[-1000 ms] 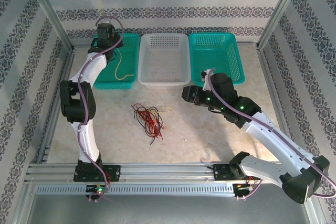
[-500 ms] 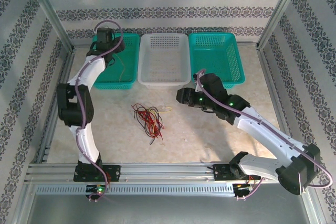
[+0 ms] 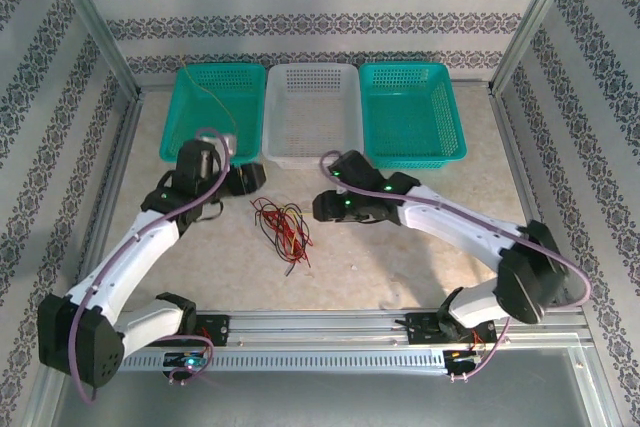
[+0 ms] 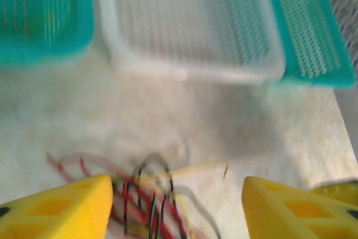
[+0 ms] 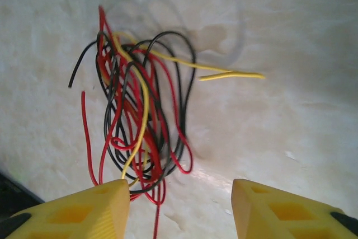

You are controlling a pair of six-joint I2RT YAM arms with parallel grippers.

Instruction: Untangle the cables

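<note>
From the top camera, I see the cables (image 3: 283,227) in one messy heap on the table (image 3: 400,267), between my two grippers. The heap is longer than it is wide. It runs across the front of the right gripper (image 3: 322,207), whose tips point at it from just beside it. The left gripper (image 3: 247,180) sits on the heap's other side, a bit farther off. I think the right one is nearer. Both arms are bent low and reach in toward the middle.

In the left wrist camera the picture is blurry. My left gripper (image 4: 176,211) has its two yellow fingers (image 4: 61,205) wide apart with nothing pinched. The cables (image 4: 145,194) lie on the table under the gap, closer to the left finger. The white basket (image 4: 184,65) is far out ahead.

In the right wrist camera, my right gripper (image 5: 179,211) also has its fingers (image 5: 285,211) apart and empty. The cables (image 5: 140,116) lie straight ahead and lean toward the left finger, with some loops reaching almost to it. Here the heap stretches away from the gripper. One yellow end (image 5: 232,75) pokes out alone toward the right finger's side, and I think it is the easiest bit to pinch.
</note>
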